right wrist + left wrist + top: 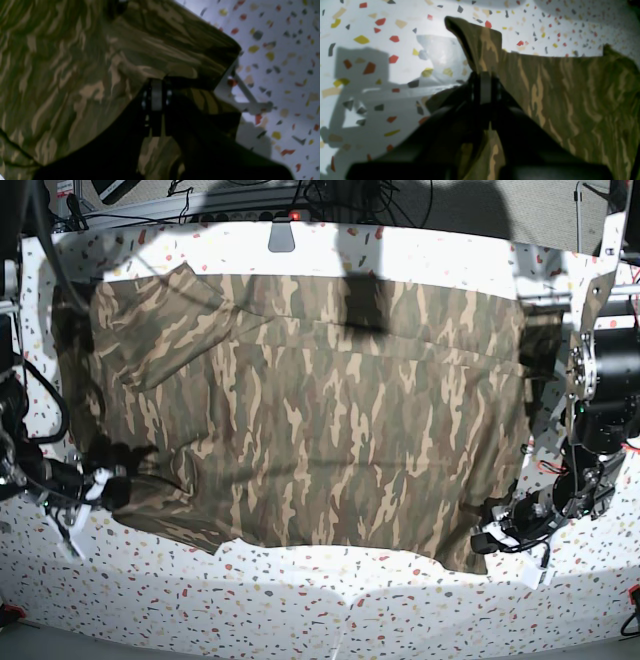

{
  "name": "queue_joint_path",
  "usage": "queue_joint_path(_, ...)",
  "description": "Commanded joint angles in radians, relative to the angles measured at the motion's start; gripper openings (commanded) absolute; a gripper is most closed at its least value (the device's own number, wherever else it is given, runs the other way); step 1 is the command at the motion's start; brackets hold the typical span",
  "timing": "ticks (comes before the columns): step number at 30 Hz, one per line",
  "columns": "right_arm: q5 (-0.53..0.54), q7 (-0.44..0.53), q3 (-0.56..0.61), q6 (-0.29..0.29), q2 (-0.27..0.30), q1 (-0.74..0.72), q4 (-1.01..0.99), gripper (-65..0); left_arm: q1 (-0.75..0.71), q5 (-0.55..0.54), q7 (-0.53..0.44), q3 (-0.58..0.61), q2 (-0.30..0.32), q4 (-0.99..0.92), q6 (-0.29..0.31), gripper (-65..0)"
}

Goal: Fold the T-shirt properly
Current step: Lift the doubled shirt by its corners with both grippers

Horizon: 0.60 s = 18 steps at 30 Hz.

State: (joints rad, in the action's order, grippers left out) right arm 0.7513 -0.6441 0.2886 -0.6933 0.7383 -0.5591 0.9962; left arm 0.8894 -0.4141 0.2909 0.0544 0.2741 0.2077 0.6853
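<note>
Base view shows the camouflage T-shirt (310, 420) spread wide over the speckled table (300, 600). Left gripper (483, 82) is clenched on a fold of its edge at the near corner, and right gripper (157, 92) pinches cloth at the opposite near corner.

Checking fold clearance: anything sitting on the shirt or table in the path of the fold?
Nothing visible. Both grippers, left and right, are already shut on the near edge of the T-shirt. The cloth lies bare, and the table shows no loose objects around it.
</note>
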Motion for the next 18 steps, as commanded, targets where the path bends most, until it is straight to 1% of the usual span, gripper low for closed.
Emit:
queue_joint_path(1,0.013,0.022,-0.022,-0.005,0.023,-0.012,0.024,-65.0,0.041,-0.034,-0.025,0.000,0.009,0.024,0.013,-65.0)
queue_joint_path(5,0.047,0.022,-0.081,-0.005,0.023,0.050,0.040,-65.0,0.042,-0.051,-0.028,0.000,0.003,0.044,0.013,-65.0)
queue_joint_path(8,0.061,0.022,-0.136,-0.005,0.023,0.080,0.043,-65.0,0.042,-0.050,-0.059,0.000,-0.016,0.078,0.013,-65.0)
queue_joint_path(10,0.064,0.018,-0.166,-0.005,0.023,0.089,0.043,-65.0,0.041,-0.032,-0.083,0.000,-0.034,0.106,0.013,-65.0)
queue_joint_path(11,0.064,0.017,-0.178,-0.005,0.023,0.090,0.043,-65.0,0.042,-0.003,-0.092,0.000,-0.045,0.121,-0.005,-65.0)
queue_joint_path(13,0.064,0.014,-0.193,-0.005,0.023,0.091,0.043,-65.0,0.042,0.087,-0.114,0.000,-0.068,0.151,-0.091,-65.0)
queue_joint_path(17,0.064,0.014,-0.197,-0.005,0.023,0.091,0.043,-65.0,0.041,0.265,-0.112,0.000,-0.114,0.194,-0.325,-65.0)
queue_joint_path(18,0.064,0.014,-0.197,-0.005,0.023,0.091,0.043,-65.0,0.041,0.291,-0.113,0.000,-0.123,0.197,-0.372,-65.0)
